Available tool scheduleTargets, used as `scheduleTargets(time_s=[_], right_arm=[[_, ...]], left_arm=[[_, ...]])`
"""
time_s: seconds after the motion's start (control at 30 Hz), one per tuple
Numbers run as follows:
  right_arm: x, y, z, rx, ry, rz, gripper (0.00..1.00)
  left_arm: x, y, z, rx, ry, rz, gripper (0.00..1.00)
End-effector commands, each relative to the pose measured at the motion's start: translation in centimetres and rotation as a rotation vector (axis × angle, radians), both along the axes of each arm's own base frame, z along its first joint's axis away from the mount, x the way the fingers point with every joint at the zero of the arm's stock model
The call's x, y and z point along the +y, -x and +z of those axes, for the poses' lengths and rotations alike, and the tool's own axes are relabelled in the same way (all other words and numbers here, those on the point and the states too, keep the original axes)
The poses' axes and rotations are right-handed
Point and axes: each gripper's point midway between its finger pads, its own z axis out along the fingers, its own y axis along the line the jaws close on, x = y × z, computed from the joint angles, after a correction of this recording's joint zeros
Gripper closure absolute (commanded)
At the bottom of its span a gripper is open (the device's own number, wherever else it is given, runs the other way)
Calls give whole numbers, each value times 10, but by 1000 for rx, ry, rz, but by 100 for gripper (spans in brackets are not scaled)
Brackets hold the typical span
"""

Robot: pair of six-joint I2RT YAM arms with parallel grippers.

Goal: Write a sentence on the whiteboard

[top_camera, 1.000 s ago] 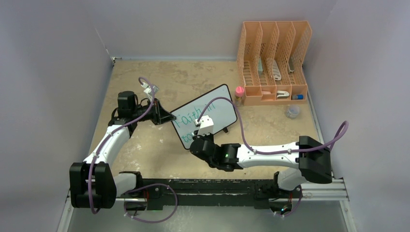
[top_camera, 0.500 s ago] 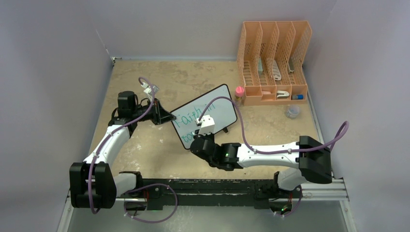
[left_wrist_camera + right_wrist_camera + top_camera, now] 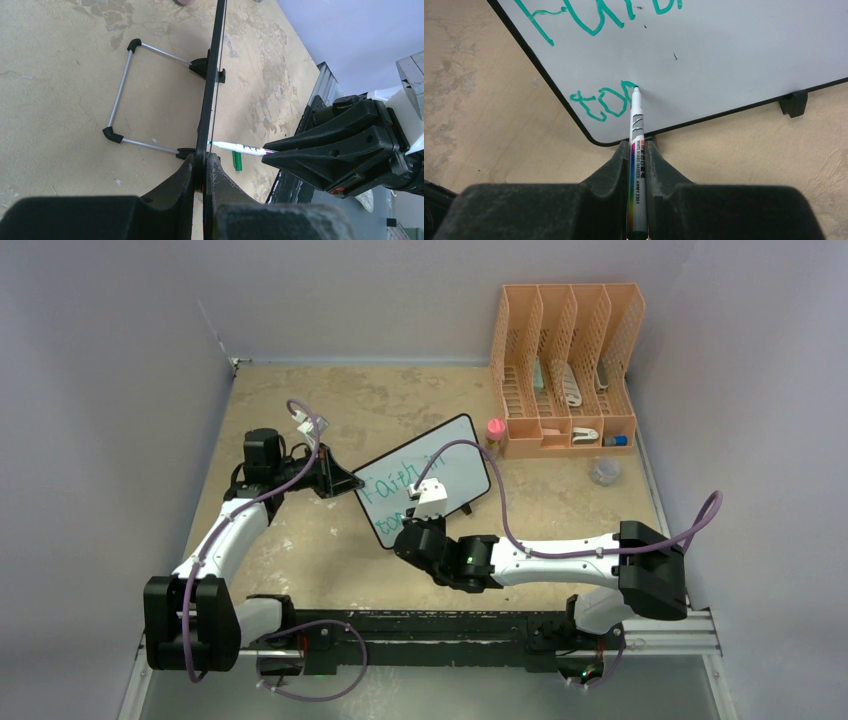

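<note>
The right gripper (image 3: 637,148) has its two black fingers pinched tight on the barrel of a whiteboard marker (image 3: 637,125), low in the middle of the right wrist view. The pen points up the frame and its green tip touches the board. The barrel label reads "WHITE BOARD MARKER" and "AWMY2301" beside a rainbow stripe; the small red brand mark above it is too small to read. The tip rests at the end of the last stroke of the sentence (image 3: 600,104), whose lower line so far reads roughly "ton", the third letter looking like a half-made "m". Above it, cut off by the top edge, run the bottoms of the first line, which the top view shows as "Faith in". The whiteboard (image 3: 455,455) stands tilted on its wire stand (image 3: 120,95) at the centre of the top view. The left gripper (image 3: 204,161) is closed on the board's near-left edge, bracing it. A green cap (image 3: 237,161) lies on the table (image 3: 400,400) just below the pen. The writing looks well underway, early in the second line. The next move probably calls for finishing that letter with light, even pressure while the left clamp holds firm.
</note>
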Motion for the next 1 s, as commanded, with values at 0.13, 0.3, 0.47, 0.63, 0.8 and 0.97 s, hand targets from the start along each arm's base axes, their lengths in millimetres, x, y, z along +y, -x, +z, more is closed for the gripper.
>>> scheduleTargets(time_s=[0.13,0.3,0.47,0.63,0.8,0.97], right_arm=[[-12,-5,-2,5,-8,-47,100],[-11,-3,-6,19,-2,-35,100],[-12,-1,-9,29,2,-32,100],[-12,1,-11,39,4,-27,100],[-13,2,-13,42,3,-26,100],[-12,-1,-1,20,-17,-30,100]], left_arm=[[0,-2,-4,3,-33,7,100],[0,-2,-4,2,-33,9,100],[0,-2,-4,1,-36,12,100],[1,-2,-4,1,-37,15,100],[0,-2,-4,1,-38,14,100],[1,-2,-4,0,-38,15,100]])
